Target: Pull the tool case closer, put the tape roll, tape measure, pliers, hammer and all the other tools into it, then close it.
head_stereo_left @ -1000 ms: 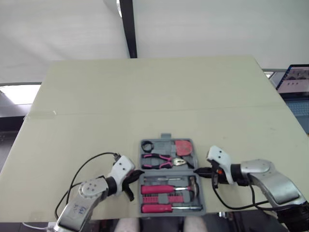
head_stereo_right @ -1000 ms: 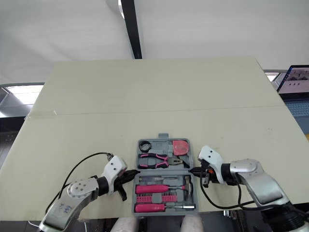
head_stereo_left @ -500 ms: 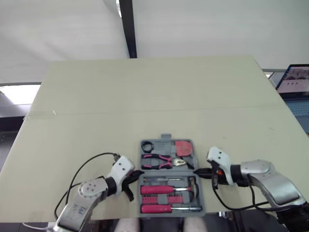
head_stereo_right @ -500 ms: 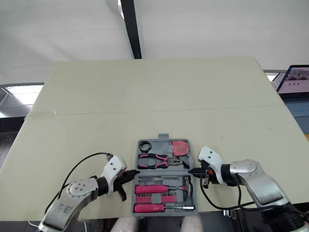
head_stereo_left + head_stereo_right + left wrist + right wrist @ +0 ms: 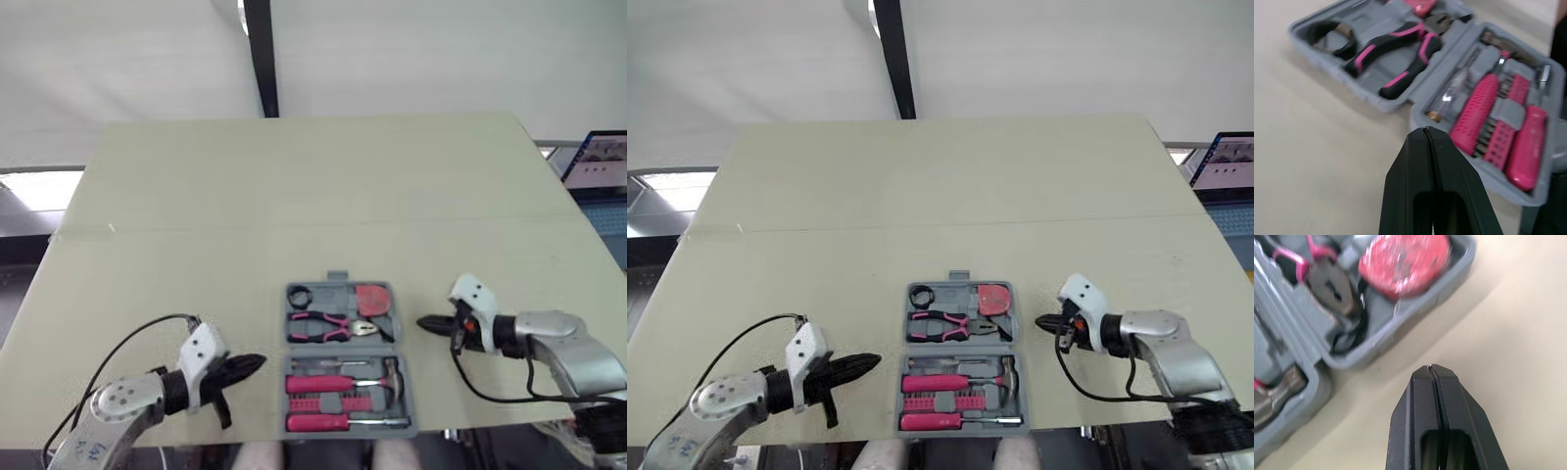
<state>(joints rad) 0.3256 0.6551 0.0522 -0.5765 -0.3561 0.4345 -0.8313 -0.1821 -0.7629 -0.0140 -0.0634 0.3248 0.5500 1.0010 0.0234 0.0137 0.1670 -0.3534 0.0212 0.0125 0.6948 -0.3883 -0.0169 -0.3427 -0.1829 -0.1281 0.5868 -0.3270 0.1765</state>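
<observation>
left eye view: open tool case (image 5: 339, 348) w/ tools in; left jaws together, right jaws together, both beside it.

The tool case (image 5: 338, 348) is grey all over, inside and at its rim. In it, the tape roll (image 5: 299, 295) is black and the tape measure (image 5: 372, 298) is red. The pliers (image 5: 323, 326) have handles in pink and black and a dull grey metal head. The hammer (image 5: 323, 383) has a pink handle with a fine dotted pattern. The screwdriver (image 5: 318, 422) is also pink, with a silver shaft. The table (image 5: 294, 196) is a plain pale yellowish beige. The left gripper (image 5: 250, 363) and the right gripper (image 5: 426, 322) have black fingers, white housings and black cables. The pole (image 5: 261, 59) is black and the wall (image 5: 441, 49) is white.
</observation>
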